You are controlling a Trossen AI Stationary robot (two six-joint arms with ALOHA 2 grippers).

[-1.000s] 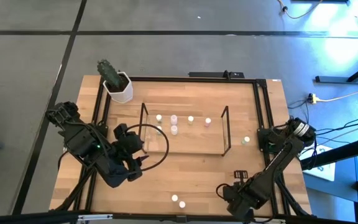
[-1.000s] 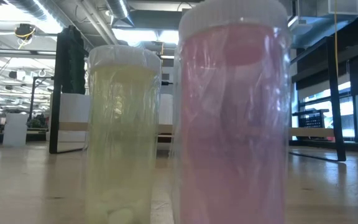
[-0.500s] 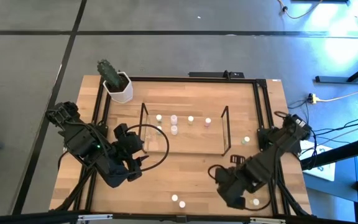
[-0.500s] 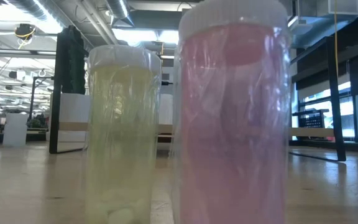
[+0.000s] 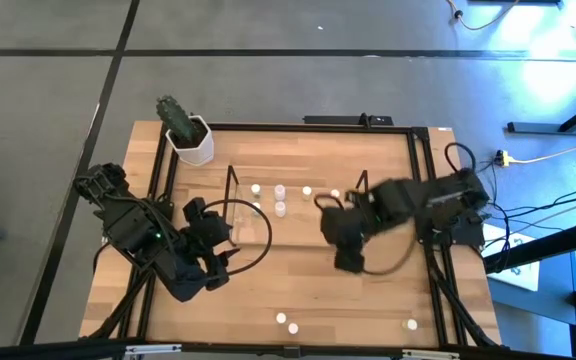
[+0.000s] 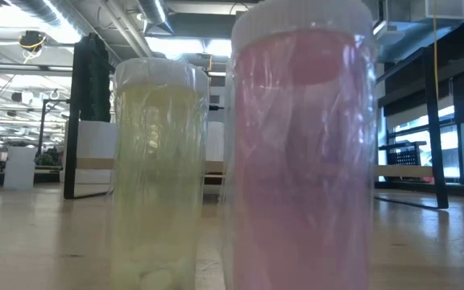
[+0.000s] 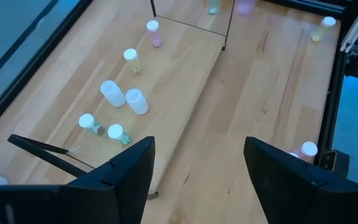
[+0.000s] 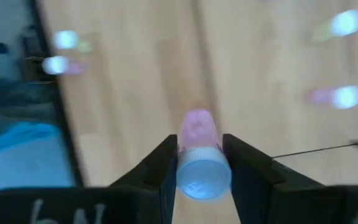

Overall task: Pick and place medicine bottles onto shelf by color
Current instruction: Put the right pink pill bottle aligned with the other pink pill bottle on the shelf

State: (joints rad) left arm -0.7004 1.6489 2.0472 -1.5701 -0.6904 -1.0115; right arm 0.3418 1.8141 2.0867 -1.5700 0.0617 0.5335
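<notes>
Where the right wrist view looks past its own fingers, the right hand (image 8: 199, 163) is clamped on a pink bottle (image 8: 197, 134), a small cylinder with a pink-tinted body and a pale round cap facing the camera. In the high view the right hand (image 5: 350, 258) sits right of centre, at the right end of the shelf (image 5: 230, 186), a clear rack with a thin dark wire frame. Several small pale bottles (image 5: 279, 191) stand in a row inside the shelf, right of the white pot (image 5: 195, 147) in the upper left. Two more bottles (image 5: 286, 321) lie near the bottom edge of the counter (image 5: 298, 290), and one (image 5: 410, 324) lies at the lower right; bare wood separates them from the shelf. The left hand (image 5: 218, 266) rests at centre left beside the shelf's left end, fingers (image 7: 124, 163) apart and empty. In the low view, a yellowish bottle (image 6: 158, 169) and a pink one (image 6: 300, 145) fill the frame.
</notes>
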